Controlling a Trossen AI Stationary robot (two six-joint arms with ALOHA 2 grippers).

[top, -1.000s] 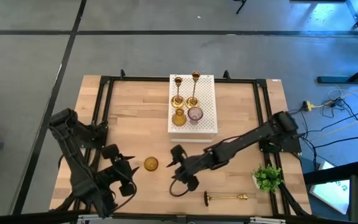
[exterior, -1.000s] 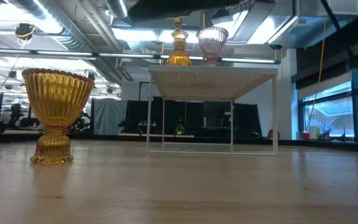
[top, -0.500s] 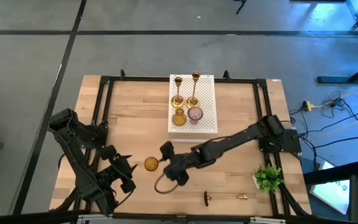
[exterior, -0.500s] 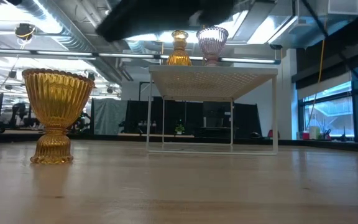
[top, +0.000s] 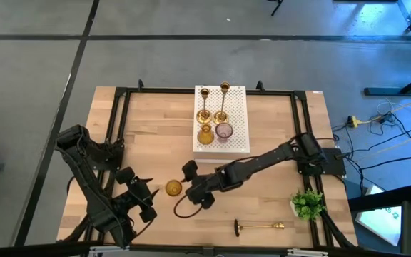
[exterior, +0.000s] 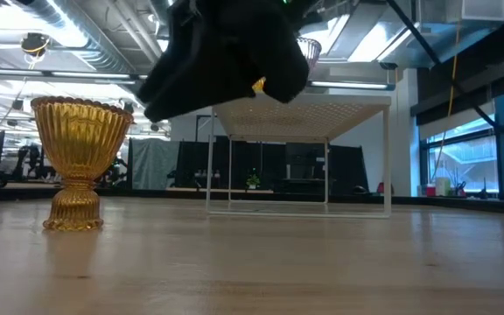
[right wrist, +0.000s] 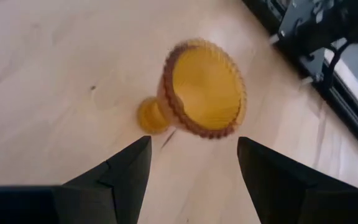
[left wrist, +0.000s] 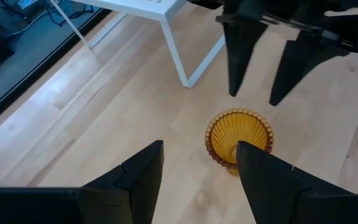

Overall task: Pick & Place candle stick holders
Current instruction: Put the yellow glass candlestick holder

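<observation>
The wooden table [top: 155,135] is carrying everything, and near its middle, toward twelve o'clock, the white perforated box [top: 238,135] is standing on thin legs. Four holders are sitting on top of it: two slim brass candlesticks [top: 203,103] at its far end and, nearer, a short amber glass holder [top: 205,135] beside a pinkish-purple glass holder [top: 224,130].

The right arm is reaching from three o'clock across the table, and its right gripper [top: 189,187] is hovering with its fingers spread wide, holding nothing. The lone amber glass holder [top: 173,188] is standing upright on the bare wood just at nine o'clock of those fingertips, apart from them; in the right wrist view the goblet [right wrist: 194,93] is showing between and beyond the two dark fingers, not touched by either. In the low view the same goblet [exterior: 80,162] is standing alone, with the dark gripper hanging above the table beside it.

The left gripper [top: 143,196] is waiting at about eight o'clock of the goblet, near it, fingers also spread wide and empty, pointing toward it.

A small green plant [top: 307,204] is sitting near the table's four o'clock corner. The third brass candlestick [top: 259,227] is lying on its side at about five o'clock, well apart from both grippers.
</observation>
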